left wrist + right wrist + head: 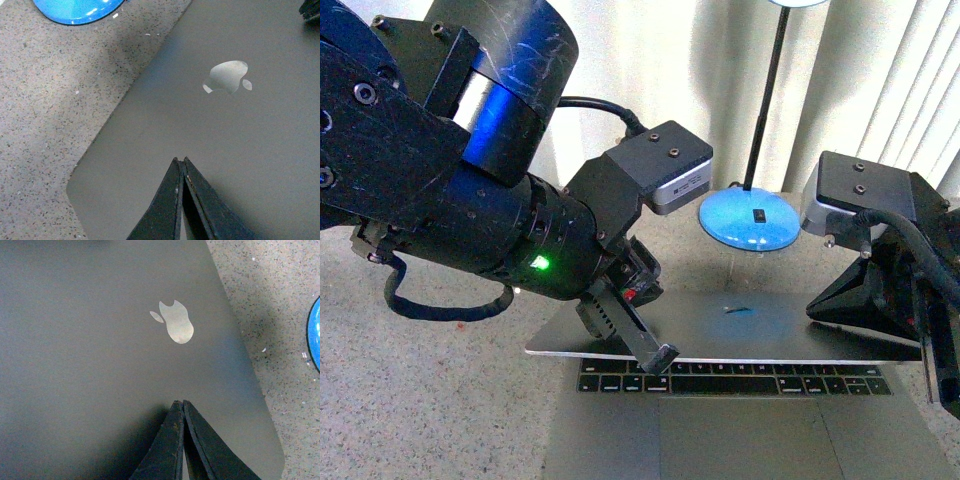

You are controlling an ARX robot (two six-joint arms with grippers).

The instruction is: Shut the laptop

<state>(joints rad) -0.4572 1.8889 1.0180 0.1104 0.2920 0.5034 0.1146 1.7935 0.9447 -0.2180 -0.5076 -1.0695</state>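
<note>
Both jaws, clenched empty, are pressing the stiff, slippery laptop lid (770,335) at nine and three o'clock.

Closed tight: left gripper (180,161); right gripper (179,403) too

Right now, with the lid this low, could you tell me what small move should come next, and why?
Probably press both arms gently downward. The laptop lid hangs low, yet the keyboard shows beneath its edge, so it is not shut; the left pincer and right pincer, both shut, appear to rest on its back.
</note>
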